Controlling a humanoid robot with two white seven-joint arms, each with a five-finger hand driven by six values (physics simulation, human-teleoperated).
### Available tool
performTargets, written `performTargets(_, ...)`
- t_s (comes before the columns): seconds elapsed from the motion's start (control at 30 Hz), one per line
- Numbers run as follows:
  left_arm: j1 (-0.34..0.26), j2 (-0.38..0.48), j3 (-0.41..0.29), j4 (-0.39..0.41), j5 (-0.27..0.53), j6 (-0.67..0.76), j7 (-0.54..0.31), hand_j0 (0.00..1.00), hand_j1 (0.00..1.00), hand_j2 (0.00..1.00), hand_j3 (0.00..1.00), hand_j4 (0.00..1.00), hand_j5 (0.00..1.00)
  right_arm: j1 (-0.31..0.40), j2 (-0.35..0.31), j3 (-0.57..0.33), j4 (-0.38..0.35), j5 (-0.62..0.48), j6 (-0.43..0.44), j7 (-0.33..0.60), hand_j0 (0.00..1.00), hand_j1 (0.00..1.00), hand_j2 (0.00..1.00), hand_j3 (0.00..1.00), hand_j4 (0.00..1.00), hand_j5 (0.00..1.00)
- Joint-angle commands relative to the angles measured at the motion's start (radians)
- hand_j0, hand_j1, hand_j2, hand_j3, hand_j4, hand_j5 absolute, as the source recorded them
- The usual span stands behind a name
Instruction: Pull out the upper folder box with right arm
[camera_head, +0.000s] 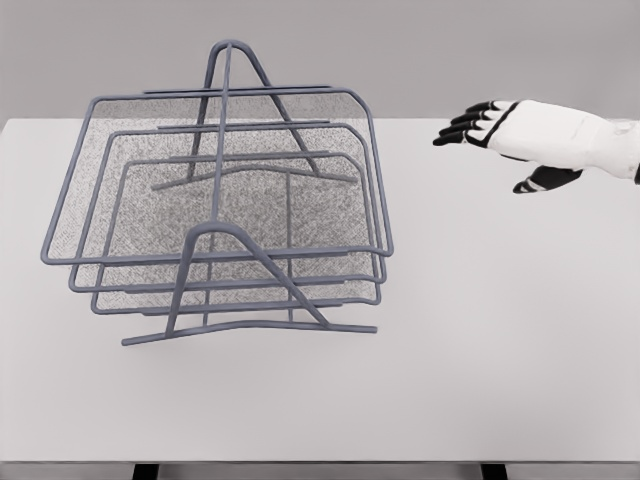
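Right hand (500, 128): enters from the right edge, raised over the table (480, 340), fingers extended and loosely spread, thumb hanging below the palm, holding nothing. The left arm is not visible.

Wire rack (225, 215): stands well to the left of the hand and somewhat nearer the camera, with three mesh trays stacked in a frame of bent rod. The upper folder box (150, 135) is the top and widest tray; its right rim (372, 150) is the part closest to the fingertips, with a clear gap of bare table between them.

Handling assessment: the tray appears light and rigid, thin mesh bordered by a stiff rod. It should slide rather than flex, though the light rack could shift or tip if the pull is uneven. The rim rod is narrow and probably smooth, so hooking the fingers over it looks safer than pinching. Which edge is the open pulling side cannot be settled from this angle; the right rim seems likeliest.
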Motion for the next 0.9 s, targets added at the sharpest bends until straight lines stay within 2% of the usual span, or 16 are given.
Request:
performTargets(0.0,0.000,0.000,0.000,0.000,0.000,0.000,0.000,1.00,1.00,1.00,1.00,1.00,1.00,-0.002,0.018,0.014,-0.018,0.013,-0.042,0.002,1.00,1.00,1.00,1.00,1.00,1.00)
performTargets(0.07,0.000,0.000,0.000,0.000,0.000,0.000,0.000,1.00,1.00,1.00,1.00,1.00,1.00,-0.077,0.133,0.040,-0.003,0.014,-0.042,0.002,1.00,1.00,1.00,1.00,1.00,1.00)
performTargets(0.1,0.000,0.000,0.000,0.000,0.000,0.000,0.000,1.00,1.00,1.00,1.00,1.00,1.00,-0.127,0.137,0.114,-0.003,0.013,-0.042,0.002,1.00,1.00,1.00,1.00,1.00,1.00)
performTargets(0.13,0.000,0.000,0.000,0.000,0.000,0.000,0.000,1.00,1.00,1.00,1.00,1.00,1.00,-0.155,0.140,0.138,-0.004,0.010,-0.042,0.002,1.00,1.00,1.00,1.00,1.00,1.00)
performTargets(0.2,0.000,0.000,0.000,0.000,0.000,0.000,0.000,1.00,1.00,1.00,1.00,1.00,1.00,-0.176,0.220,0.189,0.002,0.007,-0.042,0.002,1.00,1.00,1.00,1.00,1.00,1.00)
performTargets(0.33,0.000,0.000,0.000,0.000,0.000,0.000,0.000,1.00,1.00,1.00,1.00,1.00,1.00,-0.167,0.208,0.189,-0.011,0.005,-0.042,0.002,1.00,1.00,1.00,1.00,1.00,1.00)
performTargets(0.43,0.000,0.000,0.000,0.000,0.000,0.000,0.000,1.00,1.00,1.00,1.00,1.00,1.00,-0.167,0.085,0.178,-0.012,-0.068,-0.042,0.002,1.00,1.00,1.00,1.00,1.00,1.00)
performTargets(0.5,0.000,0.000,0.000,0.000,0.000,0.000,0.000,1.00,1.00,1.00,1.00,1.00,1.00,-0.146,0.105,0.192,-0.024,-0.065,-0.042,0.002,1.00,1.00,1.00,1.00,1.00,1.00)
performTargets(0.6,0.000,0.000,0.000,0.000,0.000,0.000,0.000,1.00,1.00,1.00,1.00,1.00,1.00,-0.150,0.113,0.198,-0.044,-0.064,-0.042,0.002,1.00,1.00,1.00,1.00,1.00,1.00)
performTargets(0.67,0.000,0.000,0.000,0.000,0.000,0.000,0.000,1.00,1.00,1.00,1.00,1.00,1.00,-0.153,0.156,0.201,-0.044,-0.055,-0.042,0.002,1.00,1.00,1.00,1.00,1.00,1.00)
performTargets(0.77,0.000,0.000,0.000,0.000,0.000,0.000,0.000,1.00,1.00,1.00,1.00,1.00,1.00,-0.140,0.159,0.240,-0.040,-0.050,-0.042,0.002,1.00,1.00,1.00,1.00,1.00,1.00)
performTargets(0.87,0.000,0.000,0.000,0.000,0.000,0.000,0.000,1.00,1.00,1.00,1.00,1.00,1.00,-0.115,0.153,0.232,-0.038,-0.050,-0.042,0.002,1.00,1.00,1.00,1.00,1.00,1.00)
